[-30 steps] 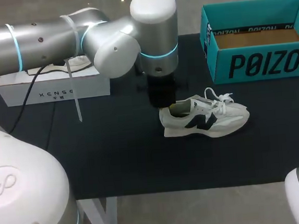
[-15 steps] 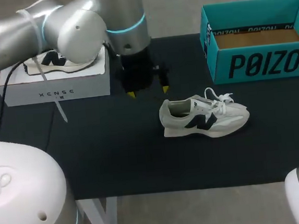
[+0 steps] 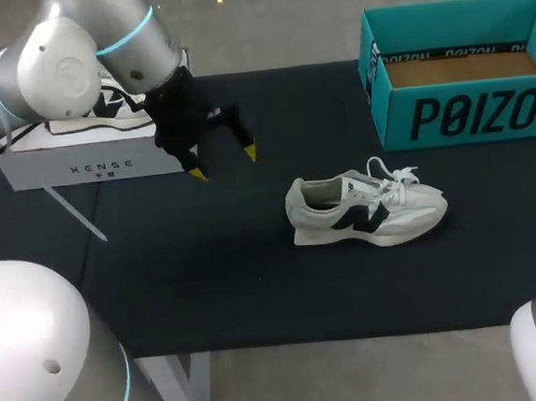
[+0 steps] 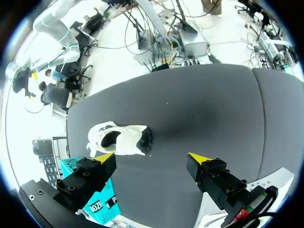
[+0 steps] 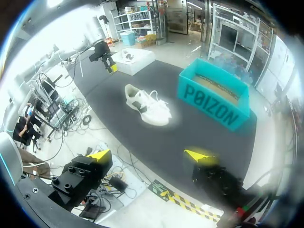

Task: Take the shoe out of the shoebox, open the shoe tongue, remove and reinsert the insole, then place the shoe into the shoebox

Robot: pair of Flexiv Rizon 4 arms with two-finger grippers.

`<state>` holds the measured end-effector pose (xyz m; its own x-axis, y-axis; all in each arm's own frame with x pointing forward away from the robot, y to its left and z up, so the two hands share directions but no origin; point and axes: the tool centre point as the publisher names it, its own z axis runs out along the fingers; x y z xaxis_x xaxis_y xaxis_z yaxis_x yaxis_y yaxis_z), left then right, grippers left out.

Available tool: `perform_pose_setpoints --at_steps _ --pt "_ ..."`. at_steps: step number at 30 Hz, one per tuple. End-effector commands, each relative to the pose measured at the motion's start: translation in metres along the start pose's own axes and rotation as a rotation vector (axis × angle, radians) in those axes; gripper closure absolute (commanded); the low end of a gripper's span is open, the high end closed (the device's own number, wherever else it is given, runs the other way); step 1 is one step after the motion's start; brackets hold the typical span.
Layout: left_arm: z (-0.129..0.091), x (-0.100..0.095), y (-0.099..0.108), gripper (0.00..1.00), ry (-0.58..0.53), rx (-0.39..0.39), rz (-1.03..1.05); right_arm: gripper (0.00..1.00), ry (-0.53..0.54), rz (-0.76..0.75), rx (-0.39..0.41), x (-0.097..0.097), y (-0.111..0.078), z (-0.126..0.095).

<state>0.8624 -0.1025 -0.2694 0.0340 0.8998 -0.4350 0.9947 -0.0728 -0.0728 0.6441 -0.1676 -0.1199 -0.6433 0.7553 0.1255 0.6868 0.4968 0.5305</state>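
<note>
Shoe (image 3: pixel 367 209) off-white, dark side logo. Shoebox (image 3: pixel 393 105) teal, black lettering, brown floor. Table cover (image 3: pixel 209 281) black.

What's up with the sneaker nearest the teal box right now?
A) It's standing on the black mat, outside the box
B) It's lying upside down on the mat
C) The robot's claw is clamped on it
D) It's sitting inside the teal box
A: the sneaker stands on its sole on the black mat in front of the teal box. The left gripper is open and well apart from it.
</note>
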Motion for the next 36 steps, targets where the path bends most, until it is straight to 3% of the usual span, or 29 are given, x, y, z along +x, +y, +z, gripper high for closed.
perform_pose_setpoints --at_steps 1,11,20,21,25,30,32,36 --pt "0.001 0.003 -0.002 0.00 -0.017 -0.005 0.002 0.00 0.004 0.001 0.007 -0.002 0.003 -0.001" --pt "0.001 0.003 -0.002 0.00 -0.017 -0.005 0.002 0.00 0.004 0.001 0.007 -0.002 0.003 -0.001" --pt "0.024 -0.018 -0.045 0.00 -0.334 0.022 -0.252 0.00 0.004 0.001 0.007 -0.002 0.003 -0.001" --pt "0.027 -0.019 -0.050 0.00 -0.346 -0.013 -0.295 0.00 0.004 0.001 0.007 -0.002 0.003 -0.001" --pt "0.041 -0.026 -0.067 0.00 -0.398 0.006 -0.409 0.00 0.004 0.001 0.007 -0.002 0.003 -0.001" --pt "0.052 -0.031 -0.082 0.00 -0.487 0.101 -0.555 0.00 0.004 0.001 0.007 -0.002 0.003 -0.001" --pt "0.055 -0.029 -0.087 0.00 -0.565 0.188 -0.592 0.00 0.004 0.001 0.007 -0.002 0.003 -0.001" --pt "0.053 -0.017 -0.088 0.00 -0.590 0.249 -0.689 0.00 0.004 0.001 0.007 -0.002 0.003 -0.001"
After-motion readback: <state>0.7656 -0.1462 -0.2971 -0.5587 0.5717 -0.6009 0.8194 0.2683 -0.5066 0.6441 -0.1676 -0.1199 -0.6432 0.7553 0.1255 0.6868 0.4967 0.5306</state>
